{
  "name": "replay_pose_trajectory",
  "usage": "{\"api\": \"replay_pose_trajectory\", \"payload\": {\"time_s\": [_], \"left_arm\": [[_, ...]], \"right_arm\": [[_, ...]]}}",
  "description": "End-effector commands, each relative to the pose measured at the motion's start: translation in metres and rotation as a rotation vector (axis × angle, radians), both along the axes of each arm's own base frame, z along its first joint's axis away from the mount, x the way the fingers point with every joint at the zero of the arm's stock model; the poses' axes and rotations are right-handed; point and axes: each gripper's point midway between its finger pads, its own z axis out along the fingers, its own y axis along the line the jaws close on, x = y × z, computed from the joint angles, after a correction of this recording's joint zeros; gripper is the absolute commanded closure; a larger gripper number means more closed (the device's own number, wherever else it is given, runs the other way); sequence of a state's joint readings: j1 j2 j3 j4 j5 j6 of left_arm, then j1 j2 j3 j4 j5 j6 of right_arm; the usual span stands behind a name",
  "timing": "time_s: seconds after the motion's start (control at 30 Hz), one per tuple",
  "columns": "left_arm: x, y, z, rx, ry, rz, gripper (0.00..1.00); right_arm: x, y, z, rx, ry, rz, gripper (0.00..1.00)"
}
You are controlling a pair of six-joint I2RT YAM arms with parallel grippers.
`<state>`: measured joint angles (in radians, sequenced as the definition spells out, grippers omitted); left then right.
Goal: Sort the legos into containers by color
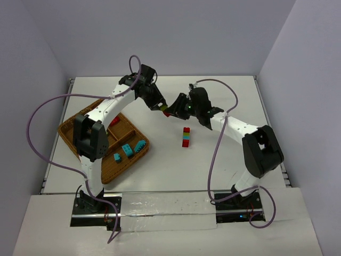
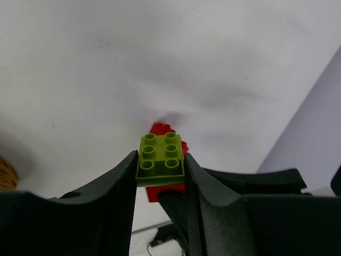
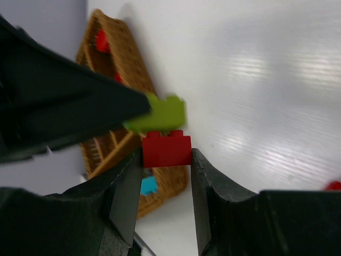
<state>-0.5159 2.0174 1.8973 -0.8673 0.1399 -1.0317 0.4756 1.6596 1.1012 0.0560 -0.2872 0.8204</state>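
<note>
The left pincer (image 2: pixel 160 166) is closed narrow on a green brick (image 2: pixel 161 157), one finger on each side. The right pincer (image 3: pixel 166 160) is closed narrow on a red brick (image 3: pixel 166 150). The two bricks are stuck together, green on top of red, and the two pincers meet nose to nose above the table (image 1: pixel 229 170).

From where the pincers meet, the tray (image 1: pixel 108 175) lies at about 8 o'clock, near but not touching. In its near part lie three blue bricks (image 1: pixel 127 150). A red bit (image 1: pixel 114 121) shows in a part farther back, half hidden by the left arm. At about 5 o'clock from the pincers, a short stack (image 1: pixel 185 137) of red, blue and green bricks lies on the table, well away from the tray.

I think the step now is pulling this pair apart, so each colour can go to its own place. Next, the two pincers need to hold tight and pull or bend away from each other until the bricks pop loose. If one grip is weak, a brick may slip out and drop. After that, the red brick should go in with the red one in the tray, and the green brick needs a part of its own. The stack on the table is not sorted yet.
</note>
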Motion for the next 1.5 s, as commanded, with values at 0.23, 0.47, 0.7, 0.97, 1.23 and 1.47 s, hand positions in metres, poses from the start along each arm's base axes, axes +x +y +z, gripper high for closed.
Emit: {"api": "replay_pose_trajectory", "payload": {"time_s": [0.23, 0.47, 0.7, 0.97, 1.23, 1.47], "left_arm": [[0.036, 0.054, 0.035, 0.09, -0.141, 0.076, 1.0], [0.02, 0.131, 0.05, 0.329, -0.168, 0.169, 1.0], [-0.05, 0.272, 0.032, 0.644, -0.05, 0.42, 1.0], [-0.071, 0.324, -0.008, 0.57, 0.057, 0.502, 1.0], [-0.063, 0.323, -0.042, 0.56, 0.117, 0.502, 0.75], [-0.065, 0.316, -0.05, 0.523, 0.125, 0.497, 0.09]], "right_arm": [[-0.021, -0.04, -0.007, -0.175, -0.025, -0.038, 1.0], [-0.017, -0.05, 0.011, -0.221, -0.086, -0.059, 1.0], [-0.02, -0.055, 0.014, -0.244, -0.099, -0.058, 1.0], [-0.019, -0.05, 0.017, -0.222, -0.1, -0.043, 1.0], [-0.023, -0.048, 0.022, -0.237, -0.12, -0.007, 1.0], [-0.026, -0.037, 0.035, -0.249, -0.159, 0.036, 1.0]]}}
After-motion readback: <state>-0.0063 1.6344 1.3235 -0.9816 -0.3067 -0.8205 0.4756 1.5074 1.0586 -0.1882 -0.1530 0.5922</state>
